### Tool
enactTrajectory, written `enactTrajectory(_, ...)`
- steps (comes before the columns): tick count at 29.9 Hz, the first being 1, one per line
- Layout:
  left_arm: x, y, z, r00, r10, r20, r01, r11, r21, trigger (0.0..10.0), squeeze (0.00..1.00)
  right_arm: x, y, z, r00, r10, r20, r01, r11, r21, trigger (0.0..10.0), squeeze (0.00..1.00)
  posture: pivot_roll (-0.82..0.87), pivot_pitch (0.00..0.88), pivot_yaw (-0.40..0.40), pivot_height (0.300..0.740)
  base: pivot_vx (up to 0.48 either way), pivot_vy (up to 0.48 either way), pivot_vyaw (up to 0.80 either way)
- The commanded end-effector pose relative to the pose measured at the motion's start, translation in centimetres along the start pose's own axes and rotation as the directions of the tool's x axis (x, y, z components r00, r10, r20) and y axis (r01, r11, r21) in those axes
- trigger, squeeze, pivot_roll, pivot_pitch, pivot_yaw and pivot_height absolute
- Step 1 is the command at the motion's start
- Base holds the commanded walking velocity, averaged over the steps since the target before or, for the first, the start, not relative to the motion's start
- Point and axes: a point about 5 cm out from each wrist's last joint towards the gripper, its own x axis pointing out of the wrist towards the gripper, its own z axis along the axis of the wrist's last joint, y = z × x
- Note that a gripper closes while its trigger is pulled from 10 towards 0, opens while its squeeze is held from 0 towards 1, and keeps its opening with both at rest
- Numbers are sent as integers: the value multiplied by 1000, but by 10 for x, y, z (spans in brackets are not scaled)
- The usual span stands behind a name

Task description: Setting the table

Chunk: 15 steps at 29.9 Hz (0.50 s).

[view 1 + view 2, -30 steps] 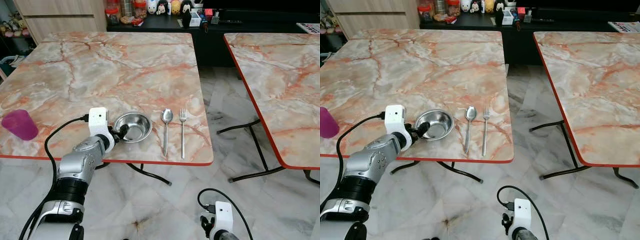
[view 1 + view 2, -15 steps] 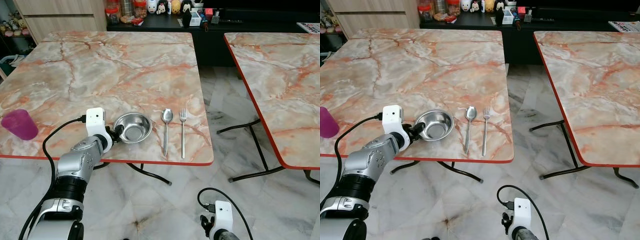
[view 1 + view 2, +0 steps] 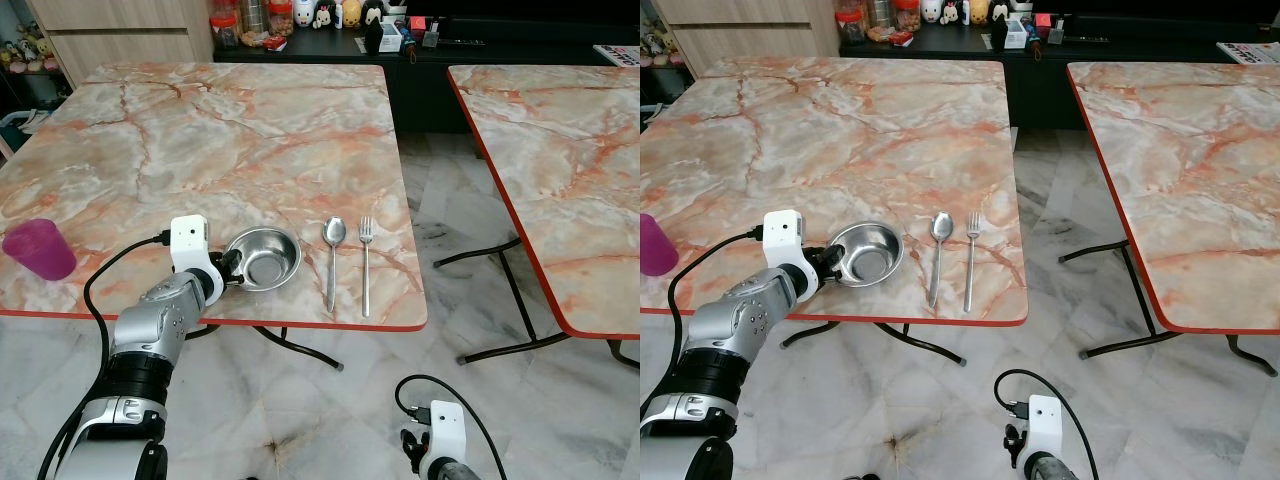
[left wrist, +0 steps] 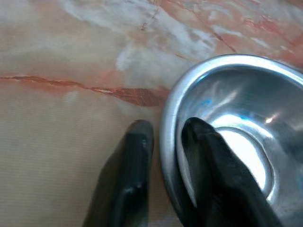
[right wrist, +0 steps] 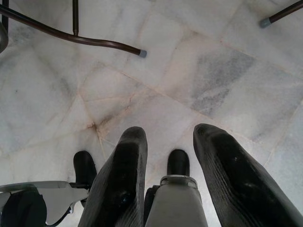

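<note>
A small steel bowl point(image 3: 264, 257) rests near the front edge of the marble table point(image 3: 220, 140). My left gripper point(image 3: 229, 268) is partly open around the bowl's left rim; the left wrist view has one finger point(image 4: 130, 179) outside the bowl point(image 4: 236, 142) and the other inside. To the bowl's right lie a spoon point(image 3: 332, 255) and a fork point(image 3: 365, 260), side by side. A pink cup point(image 3: 40, 249) stands at the table's left front corner. My right gripper point(image 5: 170, 184) hangs open over the floor.
A second marble table point(image 3: 570, 160) stands to the right across a gap of tiled floor point(image 3: 440, 210). A dark counter point(image 3: 330, 30) with jars and toys runs along the back. Metal table legs point(image 5: 71, 35) cross the floor below.
My left gripper has drawn the bowl a little to the left, away from the spoon. The spoon, fork and cup have not moved.
</note>
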Motion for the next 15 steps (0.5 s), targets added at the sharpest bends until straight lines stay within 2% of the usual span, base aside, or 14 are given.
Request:
enactTrajectory(1, 0, -2, -1, 1000, -5, -10, 5, 1000, 14, 0, 0, -1, -1, -4, 1000, -5, -16, 6, 1000, 8, 10000, 0, 72, 132, 4, 740, 0, 0, 0)
enactTrajectory(10, 0, -2, 3, 1000, -8, 26, 8, 1000, -8, 0, 0, -1, 0, -4, 1000, -4, -17, 4, 1000, 8, 10000, 0, 76, 134, 0, 740, 0, 0, 0)
enactTrajectory(12, -1, -1, 10, 997, -3, 73, 5, 999, -38, 0, 0, -1, -1, -4, 1000, -4, -17, 4, 1000, 7, 10000, 0, 76, 133, 0, 740, 0, 0, 0)
enactTrajectory(15, -7, 2, 36, 971, 27, 236, -3, 995, -101, 0, 0, -1, 0, -4, 1000, -2, -17, 3, 1000, 6, 10000, 0, 76, 132, -2, 740, 0, 0, 0)
